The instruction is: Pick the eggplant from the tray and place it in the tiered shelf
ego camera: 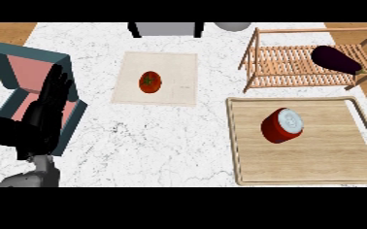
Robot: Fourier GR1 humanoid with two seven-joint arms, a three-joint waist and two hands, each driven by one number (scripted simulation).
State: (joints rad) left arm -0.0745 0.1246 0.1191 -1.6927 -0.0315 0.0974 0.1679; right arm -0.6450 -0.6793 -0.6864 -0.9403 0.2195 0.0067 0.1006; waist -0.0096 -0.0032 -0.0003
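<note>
Eggplant [335, 59] lies on tiered shelf [297, 67], upper right of frame, overhanging right end. Tray [247, 140], lower right, carries red can [282, 125]. Left hand [49, 107] at left edge, fingers relaxed, holding nothing. Right hand unseen. Risk: eggplant may roll off slats.

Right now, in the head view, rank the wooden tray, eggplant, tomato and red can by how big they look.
1. Wooden tray, by far the largest.
2. Eggplant, lying on the tiered shelf.
3. Red can, close to the eggplant in apparent size, so that order is unsure.
4. Tomato, smallest.
</note>
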